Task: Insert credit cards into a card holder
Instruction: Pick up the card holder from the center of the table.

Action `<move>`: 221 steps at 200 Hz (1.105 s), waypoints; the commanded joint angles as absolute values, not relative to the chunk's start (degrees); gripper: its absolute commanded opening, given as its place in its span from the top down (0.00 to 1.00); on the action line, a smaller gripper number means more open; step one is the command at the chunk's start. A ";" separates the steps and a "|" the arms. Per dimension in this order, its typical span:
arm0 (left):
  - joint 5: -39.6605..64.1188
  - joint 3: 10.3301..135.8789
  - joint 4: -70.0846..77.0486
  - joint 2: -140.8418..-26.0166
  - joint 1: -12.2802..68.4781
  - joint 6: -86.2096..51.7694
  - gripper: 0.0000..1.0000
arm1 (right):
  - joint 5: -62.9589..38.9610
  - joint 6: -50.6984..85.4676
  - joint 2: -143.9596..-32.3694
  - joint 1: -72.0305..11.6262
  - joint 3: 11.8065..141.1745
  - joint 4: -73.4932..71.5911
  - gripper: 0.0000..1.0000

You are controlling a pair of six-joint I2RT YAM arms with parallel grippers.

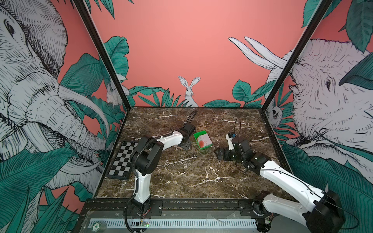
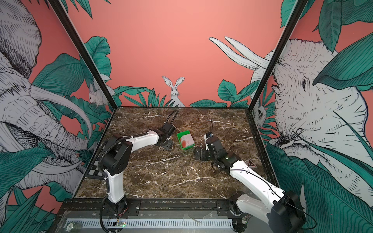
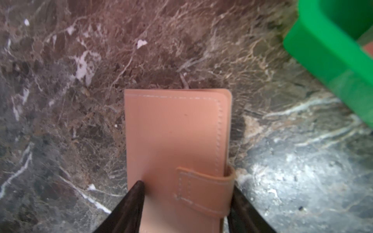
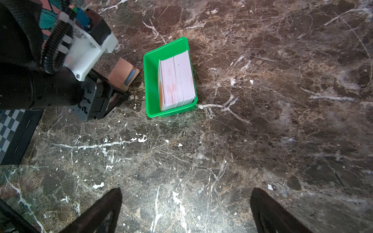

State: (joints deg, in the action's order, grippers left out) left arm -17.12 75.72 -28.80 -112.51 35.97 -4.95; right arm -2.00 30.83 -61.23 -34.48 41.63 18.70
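Note:
The tan card holder (image 3: 175, 131) lies closed with its strap wrapped round one edge. My left gripper (image 3: 187, 187) is shut on it, one finger on each long side. From the right wrist view the card holder (image 4: 123, 74) sits low over the marble beside the green tray, with a light blue card edge (image 4: 130, 76) showing inside it. A thick stack of credit cards (image 4: 177, 80), white with red-orange print, stands in the tray (image 1: 198, 134). My right gripper (image 4: 185, 203) stands open over bare marble, right of the tray in a top view (image 1: 219, 154).
The green tray (image 3: 327, 52) is close to the card holder's far corner. A black-and-white checkerboard (image 1: 123, 159) lies at the table's left edge behind the left arm. Patterned walls close in the marble table on three sides.

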 commanded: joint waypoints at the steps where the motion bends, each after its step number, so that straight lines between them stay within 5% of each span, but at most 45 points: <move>1: -16.95 75.37 -29.62 -111.26 36.09 -5.33 0.43 | -1.23 30.38 -60.62 -34.63 41.72 18.27 0.03; 59: -11.88 75.92 -30.54 -109.37 35.36 -6.25 0.78 | -2.20 30.33 -60.73 -34.63 41.39 18.05 0.06; 105: -6.55 75.79 -31.03 -105.74 34.19 -7.95 0.94 | -2.35 30.20 -60.58 -34.73 41.35 18.23 0.08; 162: 5.55 73.28 -31.81 -97.58 33.16 -14.34 0.99 | -5.39 28.70 -60.08 -34.72 42.12 22.00 0.11; 221: 23.48 57.43 -20.78 -85.34 32.55 -24.93 0.98 | -9.10 28.51 -56.92 -34.89 40.87 27.76 0.12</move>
State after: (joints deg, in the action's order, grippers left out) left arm 12.82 63.29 -26.11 -89.73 32.93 -18.57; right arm -6.63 29.08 -58.70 -34.50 41.63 24.67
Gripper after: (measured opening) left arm 0.117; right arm 0.884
